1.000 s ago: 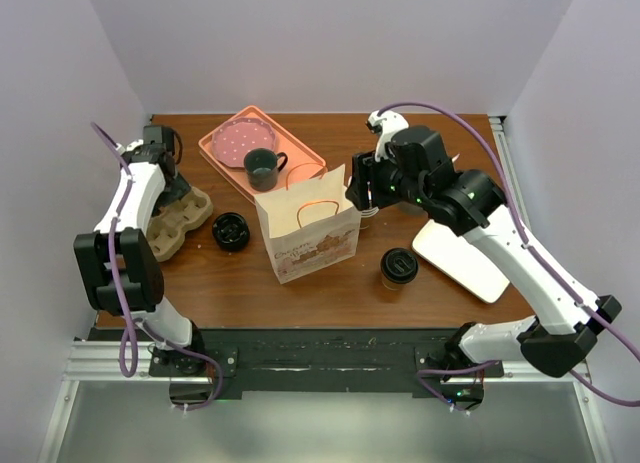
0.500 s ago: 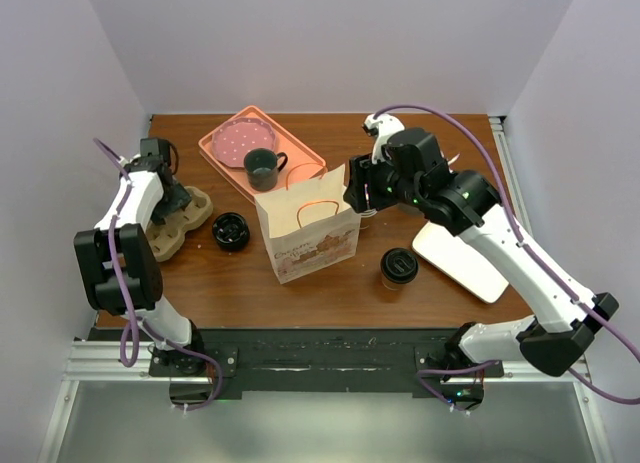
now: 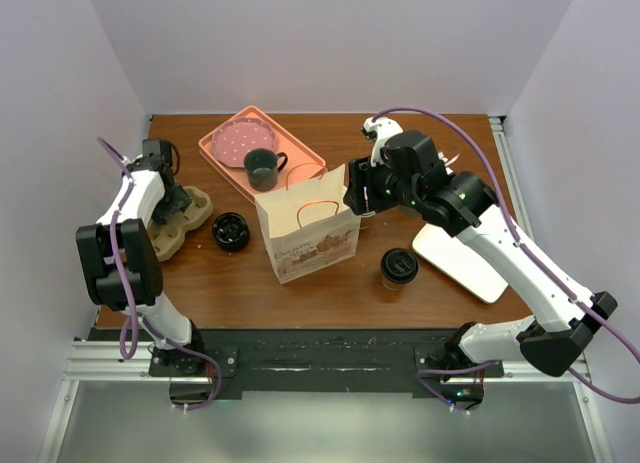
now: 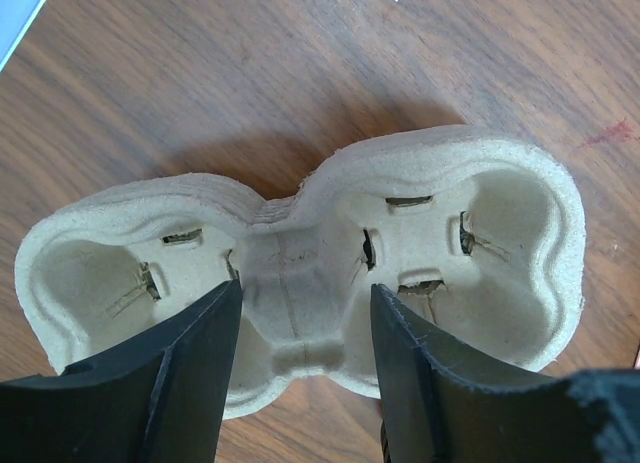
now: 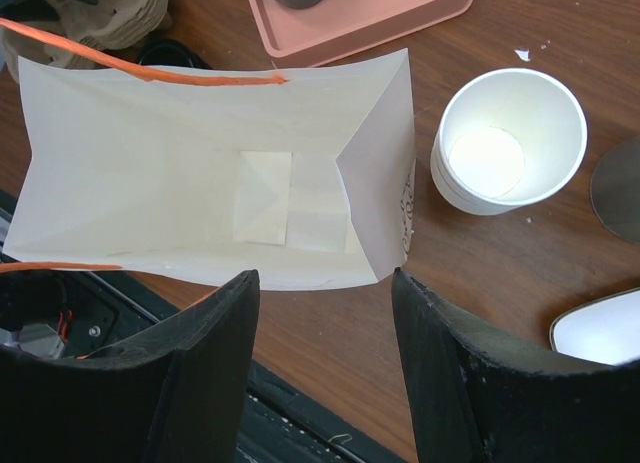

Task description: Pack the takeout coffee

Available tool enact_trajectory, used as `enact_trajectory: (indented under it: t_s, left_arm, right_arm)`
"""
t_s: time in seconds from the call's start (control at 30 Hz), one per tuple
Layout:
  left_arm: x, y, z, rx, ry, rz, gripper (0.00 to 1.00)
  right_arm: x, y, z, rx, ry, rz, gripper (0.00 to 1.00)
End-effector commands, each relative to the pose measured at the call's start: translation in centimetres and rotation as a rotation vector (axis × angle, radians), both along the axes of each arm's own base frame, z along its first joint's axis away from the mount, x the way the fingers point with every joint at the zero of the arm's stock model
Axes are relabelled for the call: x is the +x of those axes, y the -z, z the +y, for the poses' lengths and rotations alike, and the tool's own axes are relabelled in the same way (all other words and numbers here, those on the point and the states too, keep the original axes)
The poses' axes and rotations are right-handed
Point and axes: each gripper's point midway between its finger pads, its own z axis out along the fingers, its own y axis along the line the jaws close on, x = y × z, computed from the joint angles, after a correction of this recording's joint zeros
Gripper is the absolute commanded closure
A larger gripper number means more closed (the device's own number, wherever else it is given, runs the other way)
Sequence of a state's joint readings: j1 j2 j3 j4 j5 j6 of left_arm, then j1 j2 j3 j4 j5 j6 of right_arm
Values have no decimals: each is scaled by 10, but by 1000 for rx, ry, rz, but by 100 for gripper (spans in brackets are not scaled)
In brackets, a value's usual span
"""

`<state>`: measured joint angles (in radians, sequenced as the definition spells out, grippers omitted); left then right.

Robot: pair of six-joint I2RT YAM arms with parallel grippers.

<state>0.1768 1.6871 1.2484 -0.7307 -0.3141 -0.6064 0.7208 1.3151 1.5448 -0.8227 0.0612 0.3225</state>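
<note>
Takeout coffee (image 3: 398, 266) right of bag (image 3: 308, 228), brown side barely visible overhead

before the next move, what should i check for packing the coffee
1. Bag standing open: ok.
2. Bag inside empty: ok.
3. Carrier pockets both free: ok.
4. Left tool open, straddling the carrier's middle: ok.
5. Right tool open and holding nothing, above the bag's edge: ok.
6. Coffee cups packed: not ok, both stand on the table, one on either side of the bag.
</note>
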Motion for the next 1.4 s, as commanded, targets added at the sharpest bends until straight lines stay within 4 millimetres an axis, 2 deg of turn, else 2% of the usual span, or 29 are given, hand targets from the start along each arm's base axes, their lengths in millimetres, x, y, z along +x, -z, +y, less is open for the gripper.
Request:
enact_trajectory:
  t_s: [0.0,0.63,0.93,1.13,1.27,1.37]
  left_arm:
    - [14,-12,9,35,14,-37,42]
    - [14,-6,14,61,36,5,44]
    - [17,-14,14,60,22,-13,47]
    - [14,-12,10,32,9,0,52]
    - [7,-13,10,34,-25,12,42]
    - [5,-13,8,23,-43,0,39]
  right_arm:
    - [3,-11,0,36,22,-38,41]
    - [10,-10,6,50,31,-36,41]
    - [12,-6,8,44,33,-30,41]
    - [13,-4,9,48,36,-29,41]
    - [14,-3,11,51,33,-25,41]
    - [14,-5,11,55,34,-28,41]
